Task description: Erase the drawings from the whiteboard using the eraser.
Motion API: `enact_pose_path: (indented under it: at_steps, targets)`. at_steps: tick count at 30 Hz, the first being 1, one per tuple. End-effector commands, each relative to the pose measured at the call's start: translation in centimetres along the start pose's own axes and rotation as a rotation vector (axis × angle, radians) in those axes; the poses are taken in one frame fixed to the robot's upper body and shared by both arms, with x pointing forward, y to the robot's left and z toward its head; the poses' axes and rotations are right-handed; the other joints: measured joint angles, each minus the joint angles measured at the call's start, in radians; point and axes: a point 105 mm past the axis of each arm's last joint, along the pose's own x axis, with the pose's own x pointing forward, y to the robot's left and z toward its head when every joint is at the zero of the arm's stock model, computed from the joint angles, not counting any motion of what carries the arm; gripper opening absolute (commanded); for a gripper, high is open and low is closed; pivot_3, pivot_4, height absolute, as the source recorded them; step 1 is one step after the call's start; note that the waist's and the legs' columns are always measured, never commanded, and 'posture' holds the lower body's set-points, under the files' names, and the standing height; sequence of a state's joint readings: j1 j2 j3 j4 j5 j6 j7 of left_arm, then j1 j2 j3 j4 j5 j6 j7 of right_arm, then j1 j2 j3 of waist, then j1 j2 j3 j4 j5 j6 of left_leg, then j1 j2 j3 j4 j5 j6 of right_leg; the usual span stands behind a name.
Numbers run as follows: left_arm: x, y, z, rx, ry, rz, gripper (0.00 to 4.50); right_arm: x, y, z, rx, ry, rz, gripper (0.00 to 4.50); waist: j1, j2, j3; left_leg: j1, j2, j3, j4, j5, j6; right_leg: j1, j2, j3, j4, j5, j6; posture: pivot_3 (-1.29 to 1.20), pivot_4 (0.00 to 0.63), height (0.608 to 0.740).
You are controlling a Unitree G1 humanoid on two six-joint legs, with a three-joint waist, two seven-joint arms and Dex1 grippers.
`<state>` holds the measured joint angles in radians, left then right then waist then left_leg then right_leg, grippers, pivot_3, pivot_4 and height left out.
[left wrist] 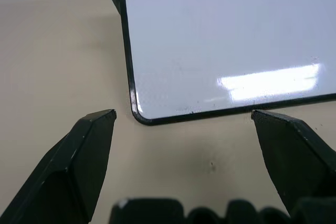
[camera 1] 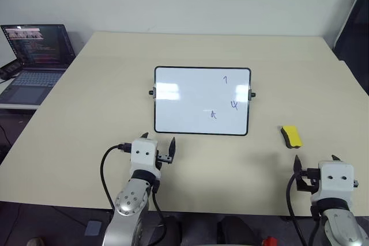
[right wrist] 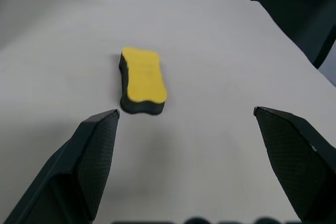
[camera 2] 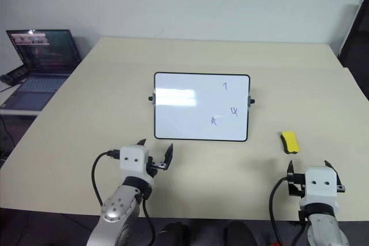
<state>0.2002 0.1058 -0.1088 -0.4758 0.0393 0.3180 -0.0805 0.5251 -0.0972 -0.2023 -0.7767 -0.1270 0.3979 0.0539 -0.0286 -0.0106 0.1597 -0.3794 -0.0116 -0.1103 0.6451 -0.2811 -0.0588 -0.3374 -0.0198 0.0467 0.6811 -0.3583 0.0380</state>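
Head view: whiteboard mid-table, three drawings on its right half; eraser lies apart, beyond my right gripper.

Left wrist view: my left gripper jaws wide, empty, near board corner.

Right wrist view: my jaws wide, eraser ahead, off-centre toward one jaw. Risk: straight closing nudges eraser aside, not grips.

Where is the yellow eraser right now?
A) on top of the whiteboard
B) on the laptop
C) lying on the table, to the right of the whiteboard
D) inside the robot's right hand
C: the eraser lies flat on the table, apart from the whiteboard and ahead of the open right hand, which holds nothing.
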Motion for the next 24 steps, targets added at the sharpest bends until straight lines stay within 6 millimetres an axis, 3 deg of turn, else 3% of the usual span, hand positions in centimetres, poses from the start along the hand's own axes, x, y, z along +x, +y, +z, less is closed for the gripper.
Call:
enact_pose_path:
  at_steps: [1,9,13,22,24]
  targets:
    - [0.2,0.2,0.9,0.008,-0.035,-0.005,4.50,-0.4,-0.4,0.8,-0.003,-0.026,-0.034,4.47,0.000,0.000,0.000,0.000,0.000,0.000,0.000,0.000,0.000,0.000,0.000,0.000,0.000,0.000,0.000,0.00,0.150,0.740]
    - [1.2,0.3,1.3,0.004,-0.050,-0.070,4.50,-0.3,-0.2,0.4,0.062,0.002,-0.014,4.47,-0.001,0.000,0.000,0.000,0.000,0.000,0.000,0.000,0.000,0.000,0.000,0.000,0.000,0.000,0.000,0.00,0.150,0.740]
    - [2.7,0.3,3.0,0.071,-0.124,-0.199,4.50,-0.1,-0.8,0.7,0.043,-0.001,-0.019,4.47,0.000,0.000,0.000,0.000,0.000,0.000,0.000,0.000,0.000,0.000,0.000,0.000,0.001,0.000,0.000,0.00,0.150,0.740]
    - [5.0,-5.1,7.4,0.089,-0.222,-0.774,4.50,1.3,-1.7,1.6,0.071,-0.002,0.015,4.47,0.000,0.000,0.000,0.000,-0.001,0.001,0.000,0.000,0.000,0.000,0.000,-0.003,0.001,0.000,0.000,0.00,0.150,0.740]
    - [5.0,-6.3,7.5,0.119,-0.216,-0.871,4.50,1.7,-1.9,1.9,0.096,0.000,0.017,4.47,-0.003,0.000,0.000,0.000,-0.001,0.001,0.000,0.000,0.000,0.000,0.001,-0.003,0.001,0.000,0.000,0.00,0.150,0.740]
